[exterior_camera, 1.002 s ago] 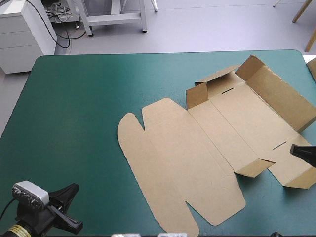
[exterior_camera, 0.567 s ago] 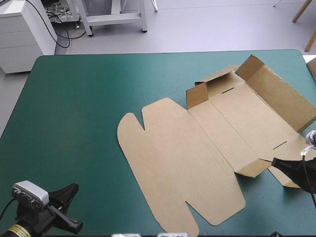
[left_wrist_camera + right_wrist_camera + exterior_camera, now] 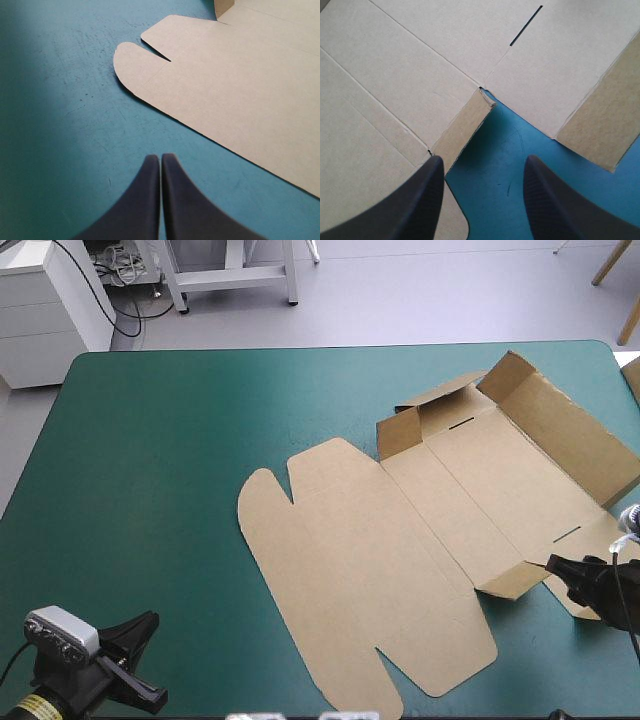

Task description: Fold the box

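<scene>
The brown box [image 3: 400,540] lies opened out on the teal-green cover, right of centre. Its lid with rounded tabs [image 3: 135,60] is flat, while the far long wall [image 3: 560,425] and the end flaps stand raised. My right gripper [image 3: 558,568] is at the box's near right end, well above the table and open. Its fingers [image 3: 482,162] straddle a bare teal-green gap between a short raised flap [image 3: 465,130] and a second flap [image 3: 605,125], touching neither. My left gripper [image 3: 150,620] rests at the near left corner, shut and empty [image 3: 160,157], with the lid's tab ahead of it.
The left half of the teal-green cover [image 3: 150,470] is bare. A white cabinet [image 3: 45,310] stands beyond the far left corner. A bit of brown board [image 3: 632,375] shows at the table's right edge.
My right gripper came in from the right edge and moved left and nearer, up to the short raised flap. The left arm and the box have not moved.
</scene>
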### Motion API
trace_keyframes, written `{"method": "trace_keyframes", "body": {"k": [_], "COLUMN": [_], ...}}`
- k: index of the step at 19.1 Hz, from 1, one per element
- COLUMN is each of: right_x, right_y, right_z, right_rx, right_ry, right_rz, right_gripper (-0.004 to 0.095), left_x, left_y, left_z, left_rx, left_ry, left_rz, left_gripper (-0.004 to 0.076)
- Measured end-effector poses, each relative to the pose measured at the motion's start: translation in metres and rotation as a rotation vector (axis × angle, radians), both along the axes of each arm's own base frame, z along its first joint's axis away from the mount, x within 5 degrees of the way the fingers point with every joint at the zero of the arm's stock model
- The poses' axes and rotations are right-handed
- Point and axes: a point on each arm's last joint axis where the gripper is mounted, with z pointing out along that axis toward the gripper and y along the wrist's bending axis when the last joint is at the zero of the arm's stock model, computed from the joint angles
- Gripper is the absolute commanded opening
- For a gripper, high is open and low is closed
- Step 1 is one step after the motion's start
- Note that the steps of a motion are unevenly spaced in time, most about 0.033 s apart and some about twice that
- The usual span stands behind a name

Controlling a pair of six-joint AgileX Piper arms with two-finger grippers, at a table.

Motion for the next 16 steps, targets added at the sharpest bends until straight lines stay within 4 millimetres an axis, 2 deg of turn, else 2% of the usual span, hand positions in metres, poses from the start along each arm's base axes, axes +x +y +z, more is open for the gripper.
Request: {"method": "trace_keyframes", "body": {"k": [5, 10, 16], "right_x": [0.001, 0.012, 0.027], "right_y": [0.0, 0.001, -0.002], "right_z": [-0.007, -0.055, -0.055], "right_rx": [0.072, 0.245, 0.275], "right_ry": [0.014, 0.154, 0.034], "right_rz": [-0.069, -0.098, -0.126], "right_gripper": [0.0493, 0.0493, 0.0493], "left_x": [0.0, 0.0, 0.0], "left_y": [0.0, 0.0, 0.0], "left_z": [0.0, 0.0, 0.0], "left_rx": [0.0, 0.0, 0.0], "left_ry": [0.0, 0.0, 0.001], "left_rz": [0.0, 0.0, 0.0], "left_gripper": [-0.0008, -0.0008, -0.0008]}}
